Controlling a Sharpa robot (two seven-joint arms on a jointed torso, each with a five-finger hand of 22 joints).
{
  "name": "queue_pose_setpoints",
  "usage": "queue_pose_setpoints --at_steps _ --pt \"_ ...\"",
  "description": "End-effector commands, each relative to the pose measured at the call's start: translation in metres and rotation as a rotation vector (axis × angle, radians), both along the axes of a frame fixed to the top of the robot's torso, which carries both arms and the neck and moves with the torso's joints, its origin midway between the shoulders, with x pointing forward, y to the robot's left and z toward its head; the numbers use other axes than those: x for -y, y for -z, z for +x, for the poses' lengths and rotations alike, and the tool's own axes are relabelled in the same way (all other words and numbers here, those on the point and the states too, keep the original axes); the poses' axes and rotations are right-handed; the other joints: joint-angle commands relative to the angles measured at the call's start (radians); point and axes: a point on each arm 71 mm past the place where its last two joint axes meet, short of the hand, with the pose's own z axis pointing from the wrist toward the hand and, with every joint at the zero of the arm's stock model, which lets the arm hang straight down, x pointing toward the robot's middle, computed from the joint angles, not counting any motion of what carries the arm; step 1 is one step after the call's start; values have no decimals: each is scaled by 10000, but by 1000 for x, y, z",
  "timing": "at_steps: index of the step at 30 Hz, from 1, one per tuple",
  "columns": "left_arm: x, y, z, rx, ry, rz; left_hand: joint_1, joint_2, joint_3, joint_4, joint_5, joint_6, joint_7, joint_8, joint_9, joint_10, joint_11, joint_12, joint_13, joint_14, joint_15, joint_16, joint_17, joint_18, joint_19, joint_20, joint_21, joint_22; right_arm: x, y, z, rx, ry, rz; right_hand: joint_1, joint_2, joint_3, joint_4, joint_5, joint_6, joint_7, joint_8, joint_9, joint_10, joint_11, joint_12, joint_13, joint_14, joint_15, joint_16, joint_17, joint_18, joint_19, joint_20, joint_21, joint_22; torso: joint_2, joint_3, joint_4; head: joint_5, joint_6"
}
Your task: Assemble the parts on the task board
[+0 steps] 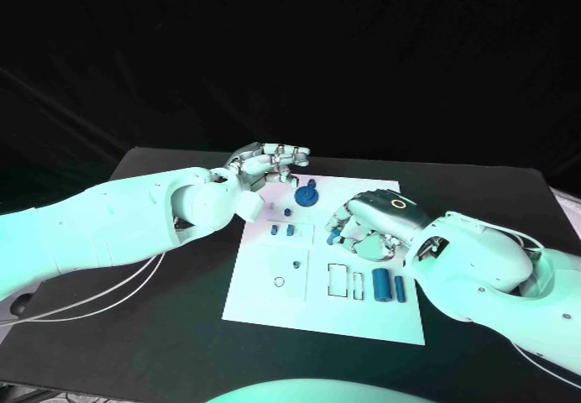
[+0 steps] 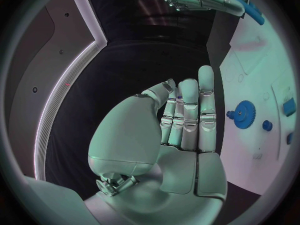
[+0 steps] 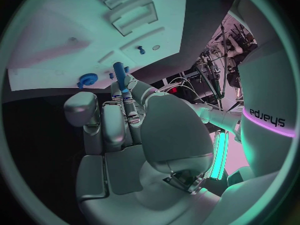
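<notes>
Nearest to us lies the near edge of the white task board, a bare strip of plate with black table spreading out on every side of it. We see the board sitting in the middle of the table, its far edge running close to the table's far rim, and beyond that only dark. Open tabletop stretches to the near left and along the near side, while the right side is crowded by our right arm. On the board we pick out two blue cylinders lying on their sides at the near right, just beside a pair of rectangular outlined slots; further away sit two small blue pieces left of centre, and a blue gear stands near the far edge. Our right hand hangs over the right-middle of the board, fingers curled round a blue peg that juts out past the fingertips in the right wrist view, so that hand is grasping a part. Our left hand hovers at the far left corner of the board, just beside the gear but apart from it; the left wrist view shows its fingers straight and pressed together, palm bare, gripping nothing.
</notes>
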Motion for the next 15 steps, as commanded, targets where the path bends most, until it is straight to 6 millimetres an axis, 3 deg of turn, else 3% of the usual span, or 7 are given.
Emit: queue_pose_setpoints --at_steps 1,6,15 --pt "1 0 0 138 80 -38 -81 -22 -51 -2 14 -71 30 65 -5 -87 9 19 9 -32 -1 2 -5 167 5 61 -34 -11 -14 0 -9 -212 -449 406 78 0 55 -15 31 60 9 27 18 389 -323 56 13 394 -77 57 -5 -54 58 8 70 10 -5 1 -8 62 -26" --pt "3 1 0 126 118 -58 -81 -22 -51 -2 14 -71 30 65 -5 -87 9 19 9 -32 -1 2 -5 167 5 61 -34 -11 -36 7 -18 -549 -1008 655 91 5 73 -27 47 65 7 30 19 400 -328 54 14 393 -81 51 -19 -54 61 3 79 17 -9 -19 -15 93 -64" --pt "7 1 0 122 197 -96 -81 -22 -51 -2 14 -71 30 65 -5 -87 9 19 9 -32 -1 2 -5 167 5 61 -34 -11 -61 34 -23 -1184 -1429 733 113 10 100 -47 64 64 10 30 19 407 -329 49 15 393 -85 53 -24 -54 63 -3 90 25 6 -7 12 212 -168"
